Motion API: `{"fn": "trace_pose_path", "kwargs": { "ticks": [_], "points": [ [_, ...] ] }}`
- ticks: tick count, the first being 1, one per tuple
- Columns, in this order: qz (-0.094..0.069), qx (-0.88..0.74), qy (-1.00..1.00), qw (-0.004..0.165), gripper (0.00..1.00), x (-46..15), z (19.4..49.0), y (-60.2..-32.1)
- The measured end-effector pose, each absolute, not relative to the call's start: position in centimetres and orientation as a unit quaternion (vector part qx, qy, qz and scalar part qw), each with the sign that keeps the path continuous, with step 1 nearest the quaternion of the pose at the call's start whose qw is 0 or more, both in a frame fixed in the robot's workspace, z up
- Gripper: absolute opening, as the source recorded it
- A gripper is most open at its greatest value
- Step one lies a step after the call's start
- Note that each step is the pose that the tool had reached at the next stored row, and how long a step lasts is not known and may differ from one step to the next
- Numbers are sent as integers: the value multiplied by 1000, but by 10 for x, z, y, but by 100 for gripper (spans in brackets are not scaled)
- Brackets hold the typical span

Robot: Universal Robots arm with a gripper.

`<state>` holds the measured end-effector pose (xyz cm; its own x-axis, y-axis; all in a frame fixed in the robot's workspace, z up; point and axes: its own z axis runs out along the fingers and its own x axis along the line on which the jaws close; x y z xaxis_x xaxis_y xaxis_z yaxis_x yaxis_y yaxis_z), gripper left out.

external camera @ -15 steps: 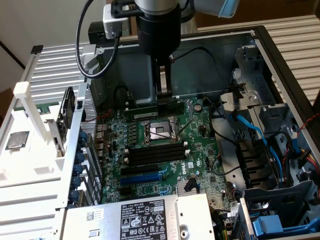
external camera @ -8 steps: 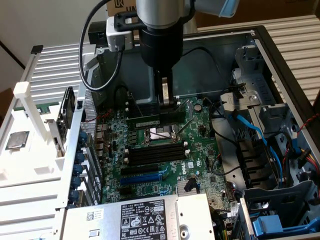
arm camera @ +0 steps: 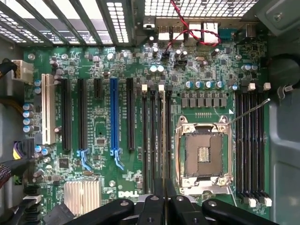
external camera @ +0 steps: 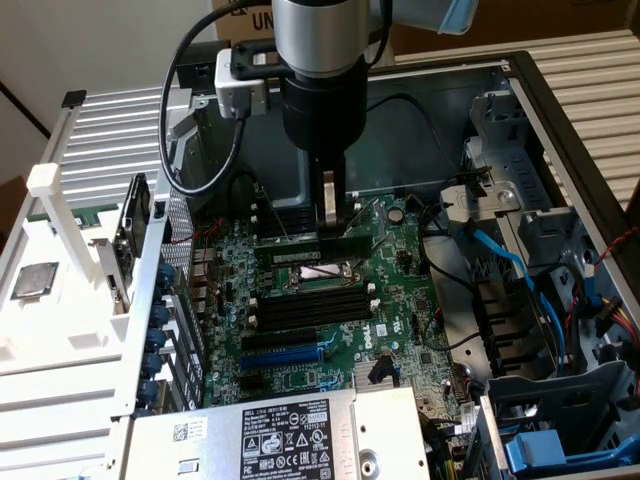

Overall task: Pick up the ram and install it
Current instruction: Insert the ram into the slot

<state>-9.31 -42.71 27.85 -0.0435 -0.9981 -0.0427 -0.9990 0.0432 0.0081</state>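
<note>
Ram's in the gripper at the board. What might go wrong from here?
1. The ram, pinched by the gripper, is above the black memory slots. A slight misalignment might jam it against a slot wall.
2. The uncovered CPU socket lies right beside those slots, so a slip could hit it.

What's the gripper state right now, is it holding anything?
Gripper: closed, holding the ram just above the motherboard.
</note>
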Motion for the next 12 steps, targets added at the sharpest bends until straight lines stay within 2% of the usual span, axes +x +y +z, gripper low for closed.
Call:
{"fn": "trace_pose_path", "kwargs": {
  "ticks": [12],
  "points": [
    [14,-689,724,9,12,-92,277,-429]
  ]
}}
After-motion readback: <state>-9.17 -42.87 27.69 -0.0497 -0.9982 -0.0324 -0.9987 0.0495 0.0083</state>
